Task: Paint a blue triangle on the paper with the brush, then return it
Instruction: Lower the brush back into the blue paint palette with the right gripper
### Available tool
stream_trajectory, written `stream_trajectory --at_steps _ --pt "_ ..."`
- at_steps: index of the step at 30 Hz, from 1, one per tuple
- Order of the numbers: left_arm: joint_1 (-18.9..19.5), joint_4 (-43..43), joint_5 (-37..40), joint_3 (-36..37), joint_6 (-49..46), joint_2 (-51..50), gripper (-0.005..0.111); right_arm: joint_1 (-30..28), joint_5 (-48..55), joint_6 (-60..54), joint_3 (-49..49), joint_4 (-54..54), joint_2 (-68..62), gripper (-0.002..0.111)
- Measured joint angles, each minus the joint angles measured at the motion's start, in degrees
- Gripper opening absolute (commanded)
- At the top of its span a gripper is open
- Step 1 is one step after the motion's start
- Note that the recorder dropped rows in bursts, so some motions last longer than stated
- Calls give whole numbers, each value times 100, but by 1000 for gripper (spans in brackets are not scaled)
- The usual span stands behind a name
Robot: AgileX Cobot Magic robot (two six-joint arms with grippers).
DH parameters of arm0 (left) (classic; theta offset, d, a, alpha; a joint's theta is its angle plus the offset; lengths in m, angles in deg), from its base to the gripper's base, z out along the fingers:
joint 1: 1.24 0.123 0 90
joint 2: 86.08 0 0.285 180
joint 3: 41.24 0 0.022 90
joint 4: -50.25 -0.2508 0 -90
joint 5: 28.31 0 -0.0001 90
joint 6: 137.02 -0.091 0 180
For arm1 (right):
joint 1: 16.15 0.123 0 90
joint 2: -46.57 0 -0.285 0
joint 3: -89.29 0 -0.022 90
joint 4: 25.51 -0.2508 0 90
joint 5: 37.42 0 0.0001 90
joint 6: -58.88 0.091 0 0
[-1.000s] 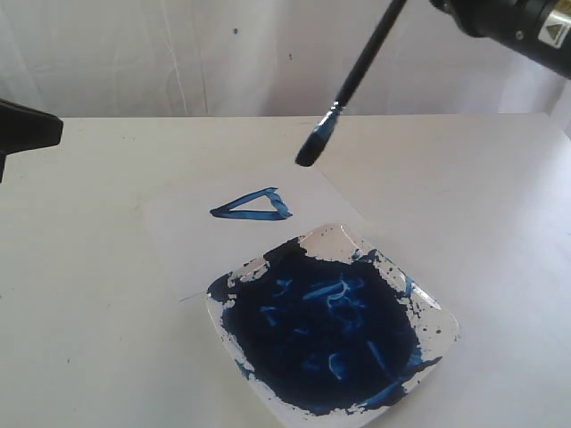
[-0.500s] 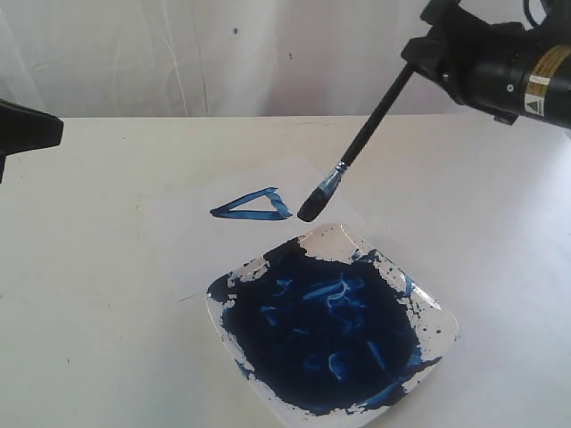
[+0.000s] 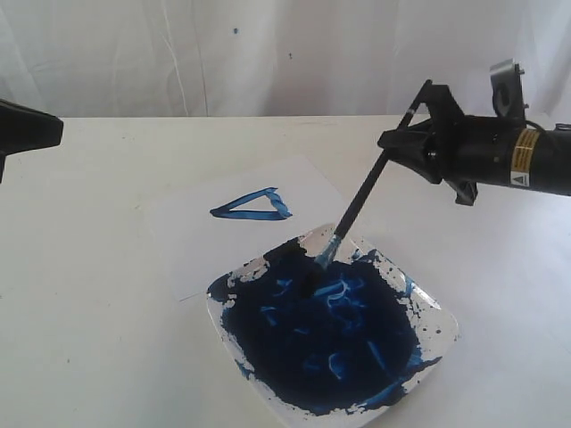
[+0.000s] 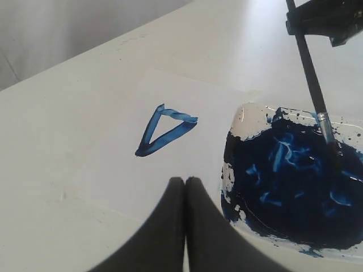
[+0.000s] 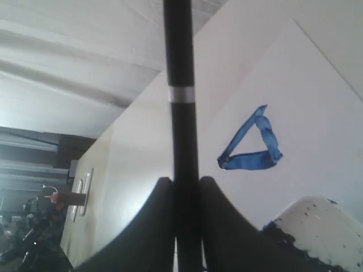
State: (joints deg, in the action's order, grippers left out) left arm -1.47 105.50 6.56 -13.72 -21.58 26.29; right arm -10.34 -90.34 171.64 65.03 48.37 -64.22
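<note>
Left wrist view loses the brush (image 4: pixel 309 73) tip in dark paint (image 4: pixel 295 192).

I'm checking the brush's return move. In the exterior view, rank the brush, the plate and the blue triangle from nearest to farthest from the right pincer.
1. brush: gripped in the right pincer, slanting down-left.
2. plate: below and left of the pincer, under the brush tip.
3. blue triangle: farther left, on the paper.

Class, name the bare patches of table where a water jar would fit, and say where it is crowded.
Free: the white table left of the thin white paper sheet, and the strip between it and the white curtain. Crowded: the square paint-smeared white plate, where the right gripper dips the black-handled brush.
</note>
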Motion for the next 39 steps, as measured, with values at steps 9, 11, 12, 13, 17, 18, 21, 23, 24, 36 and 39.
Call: stream_trajectory --at_steps 9,11,12,13,17,18,21,23,24,36,39 --pt "0 11 0 0 22 0 0 2 428 544 0 374 -146 0" --pt "0 9 0 0 22 0 0 2 617 645 0 362 -158 0" --pt "0 21 0 0 22 0 0 13 687 662 -25 334 -158 0" --pt "0 21 0 0 41 0 0 13 762 677 -57 306 -158 0" --pt "0 21 0 0 48 0 0 47 1083 717 -274 171 -158 0" --pt "0 21 0 0 48 0 0 47 1176 717 -337 109 -158 0" --pt "0 21 0 0 48 0 0 47 1464 731 -450 -37 -158 0" --pt "0 21 0 0 48 0 0 47 1648 743 -483 -75 -158 0" --pt "0 21 0 0 48 0 0 47 1699 755 -484 -101 -158 0" --pt "0 31 0 0 48 0 0 47 1954 752 -484 70 -158 0" --pt "0 31 0 0 59 0 0 47 1968 752 -484 80 -158 0"
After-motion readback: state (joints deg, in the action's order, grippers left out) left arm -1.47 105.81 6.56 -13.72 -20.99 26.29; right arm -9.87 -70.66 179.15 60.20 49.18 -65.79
